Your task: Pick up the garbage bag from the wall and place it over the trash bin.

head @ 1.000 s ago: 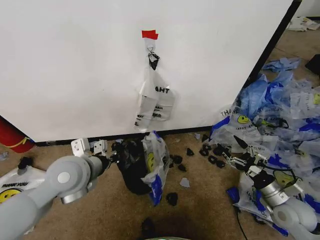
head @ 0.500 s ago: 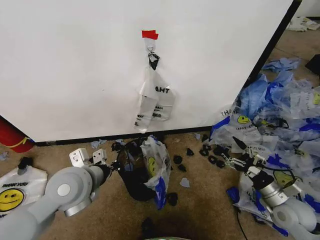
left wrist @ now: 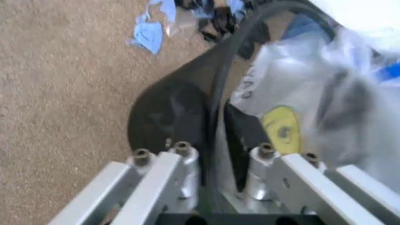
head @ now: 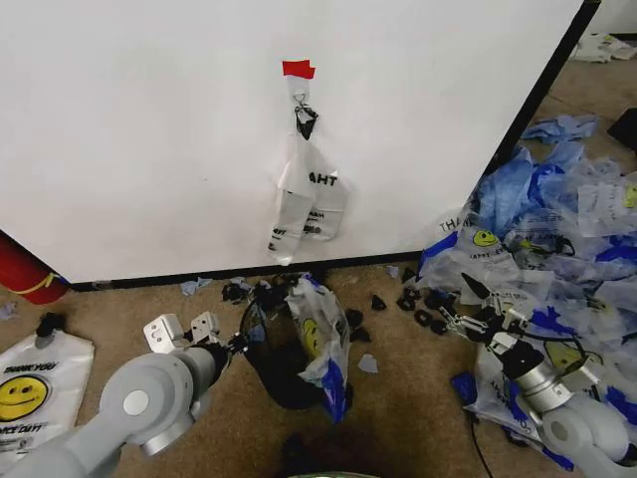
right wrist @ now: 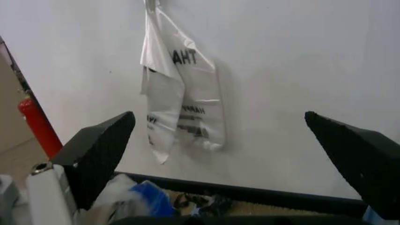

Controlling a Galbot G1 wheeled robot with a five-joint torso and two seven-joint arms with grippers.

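Placing step in hand. Your left gripper (left wrist: 216,161) opens around rim of small round black mesh trash bin (head: 284,363), low on carpet before large plain white wall (head: 149,129). Clear thin plastic garbage bag with yellow smiley and blue strips (head: 320,344) drapes bin's far side, mouth only partly over rim. Your right gripper (head: 468,304) hovers wide, empty, near blue bag pile (head: 557,219). Next, likely: steady bin, stretch bag mouth round the rim.

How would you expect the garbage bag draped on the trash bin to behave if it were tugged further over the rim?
The garbage bag looks thin and crumpled, so it would probably flop and bunch. Hanging down one side of the trash bin, it might slide off. The left claw straddles the rim; a hard tug could tip the seemingly light mesh bin.
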